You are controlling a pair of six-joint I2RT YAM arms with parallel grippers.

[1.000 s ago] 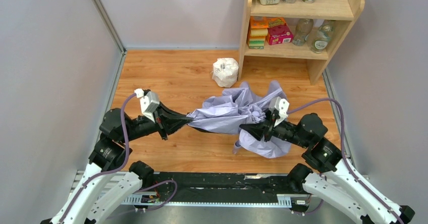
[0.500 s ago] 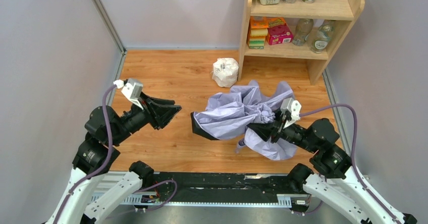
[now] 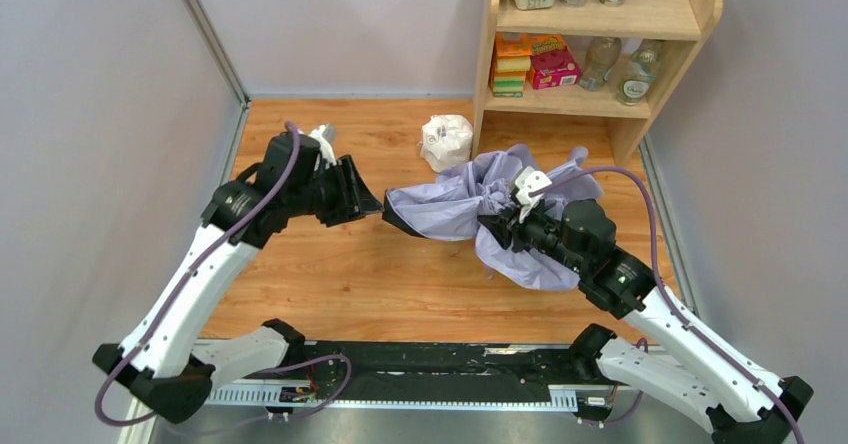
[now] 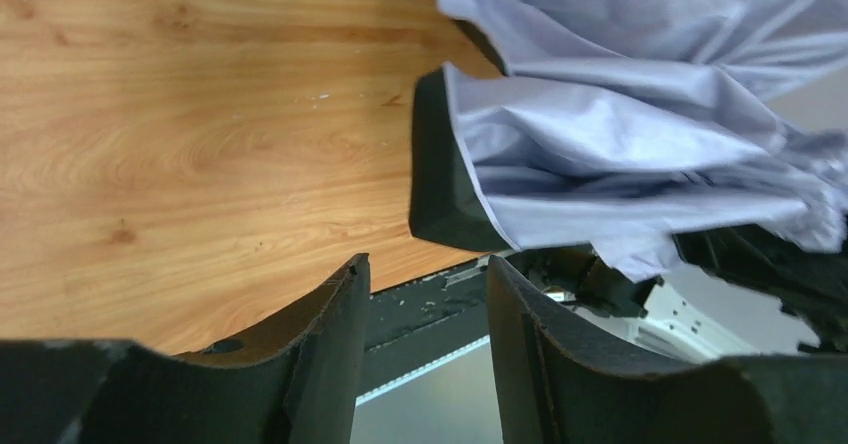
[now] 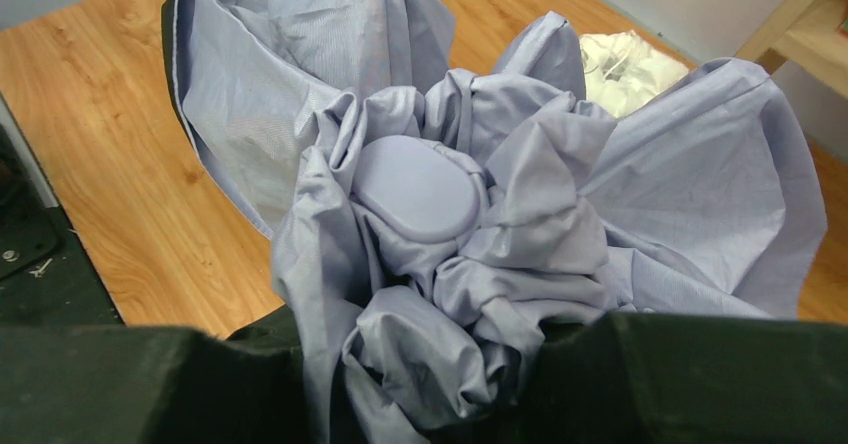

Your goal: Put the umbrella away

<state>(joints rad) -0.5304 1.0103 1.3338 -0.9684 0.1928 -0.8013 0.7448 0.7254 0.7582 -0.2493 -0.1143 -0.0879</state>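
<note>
Mid-bench, right of centre: the umbrella [image 3: 455, 209], canopy slack and crumpled, lavender side out, black lining showing at one folded tip. Pinched at its gathered crown by the right hand [image 3: 497, 230], fabric bunched between the two fingers below an oval lavender cap [image 5: 415, 189]. No shaft in view.

Stretched roughly left to right across the bench [image 3: 330, 274], the black-edged tip aimed at the left hand [image 3: 362, 202] and stopping just short of it. Left hand spread, gripping nothing, level with that tip and facing it. Through the left wrist camera, the tip just beyond the fingers and a little above the gap between them. Judged the nearer free hand for any grab at the loose end, with only a short reach rightward.

Wood-grain surface below, with working room on the left and near side, by the look of it. Tighter behind: a white wrapped lump [image 3: 447, 142] just beside the canopy's far edge, and a wooden shelf unit [image 3: 600, 102] in the far right corner, stocked with boxes and bottles. Grey walls close on both sides.
</note>
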